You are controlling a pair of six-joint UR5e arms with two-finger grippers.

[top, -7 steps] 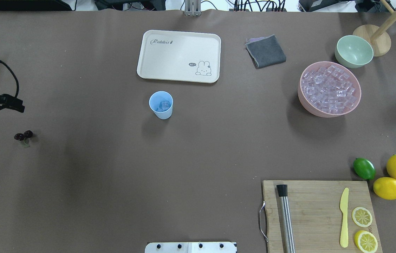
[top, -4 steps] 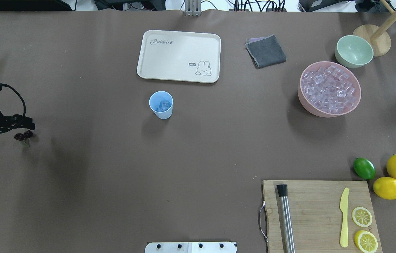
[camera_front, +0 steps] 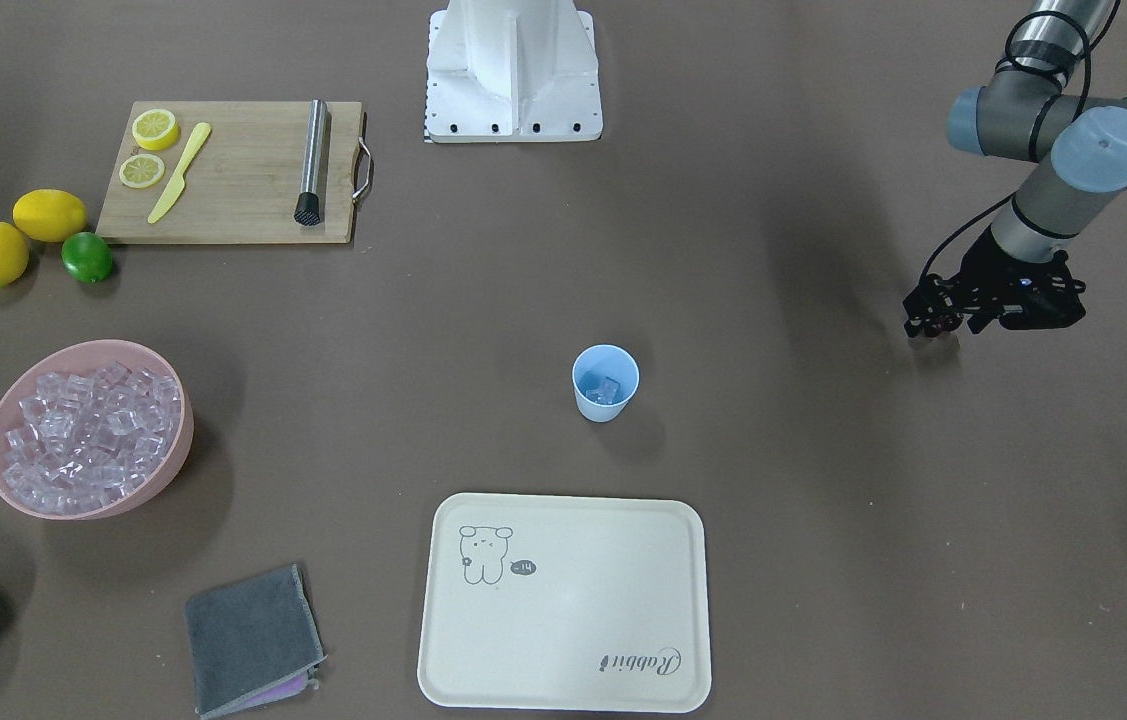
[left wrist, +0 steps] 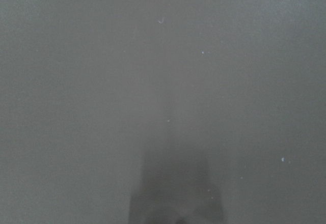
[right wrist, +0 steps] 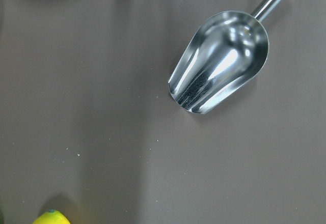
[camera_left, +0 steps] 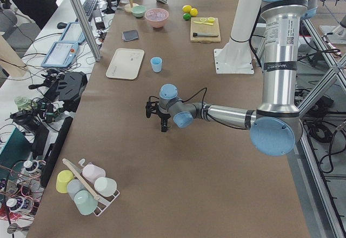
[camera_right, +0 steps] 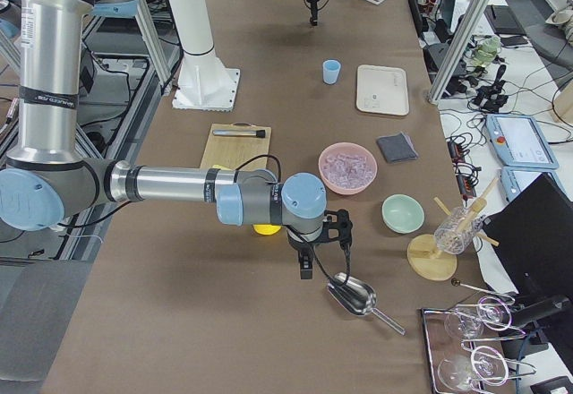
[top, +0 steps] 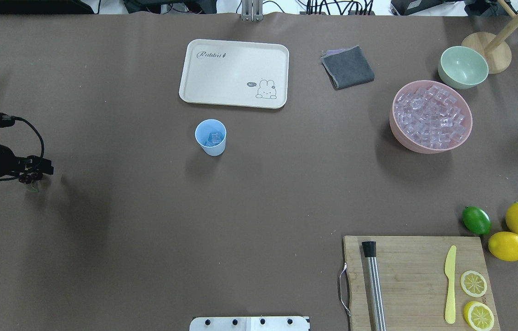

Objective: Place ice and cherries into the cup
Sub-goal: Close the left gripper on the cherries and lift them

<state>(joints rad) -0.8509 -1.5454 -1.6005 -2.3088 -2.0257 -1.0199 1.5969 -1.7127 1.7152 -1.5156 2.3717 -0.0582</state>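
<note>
the left jaws hang low at the end of the left arm (camera_front: 1043,210), far out to the robot's left of the cup (top: 210,138) and a little nearer the robot than it. they sit right over the cherries (top: 24,179), which show only as a dark red bit under the tip. from where i stand i cannot tell how wide the jaws are set, or whether they have hold of the fruit. the left wrist view gives only blurred counter (top: 259,207).

the right jaws are far off to the robot's right of the cup, seen only from the side. they hover just beside a metal scoop (right wrist: 219,71) that lies on the counter. i cannot tell whether they are spread or closed.

the cup stands upright with a few cubes of ice (top: 215,137) in its bottom. just beyond it, away from the robot, lies a cream tray (top: 233,73). well to the robot's right of the cup is a pink bowl (top: 403,140) heaped with more ice, with a pale green bowl (top: 463,67) just past that. a grey cloth (top: 347,67) lies between the tray and the bowls.
</note>
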